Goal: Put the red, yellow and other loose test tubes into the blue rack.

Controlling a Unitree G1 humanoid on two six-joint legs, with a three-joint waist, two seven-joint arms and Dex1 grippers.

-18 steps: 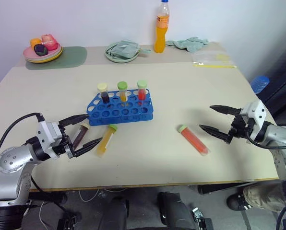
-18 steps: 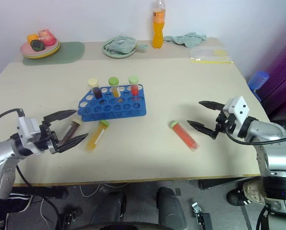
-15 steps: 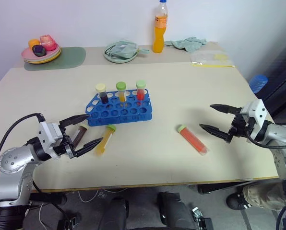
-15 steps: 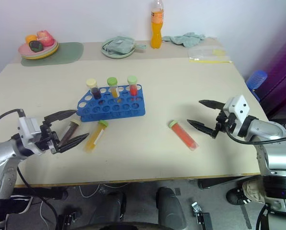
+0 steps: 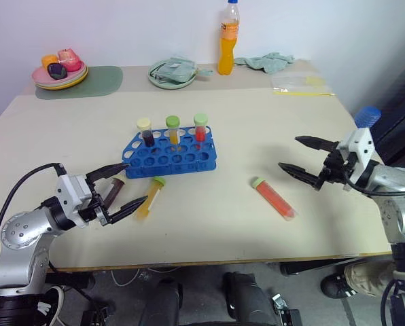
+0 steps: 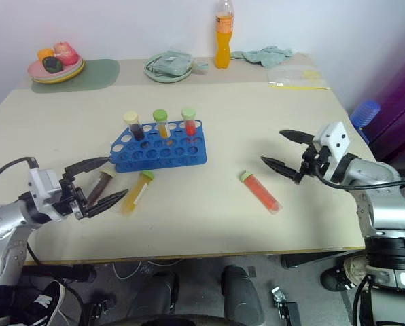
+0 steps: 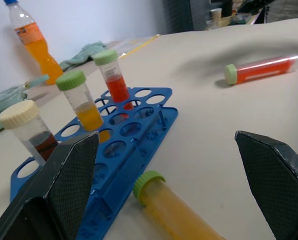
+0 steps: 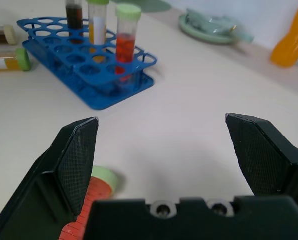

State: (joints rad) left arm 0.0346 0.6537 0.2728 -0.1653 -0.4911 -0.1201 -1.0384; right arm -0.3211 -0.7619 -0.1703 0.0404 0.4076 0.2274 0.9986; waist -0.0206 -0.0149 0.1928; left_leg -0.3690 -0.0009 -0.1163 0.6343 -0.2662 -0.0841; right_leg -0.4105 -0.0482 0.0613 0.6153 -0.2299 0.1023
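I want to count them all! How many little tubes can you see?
6. Three stand in the blue rack: brown, yellow, red. Three lie on the table: brown, yellow, red-orange.

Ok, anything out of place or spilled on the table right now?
No spills. Three tubes lie on their sides outside the blue rack: a brown one and a yellow one just in front of it, a red one off to its right. Three others stand upright in the rack's back row.
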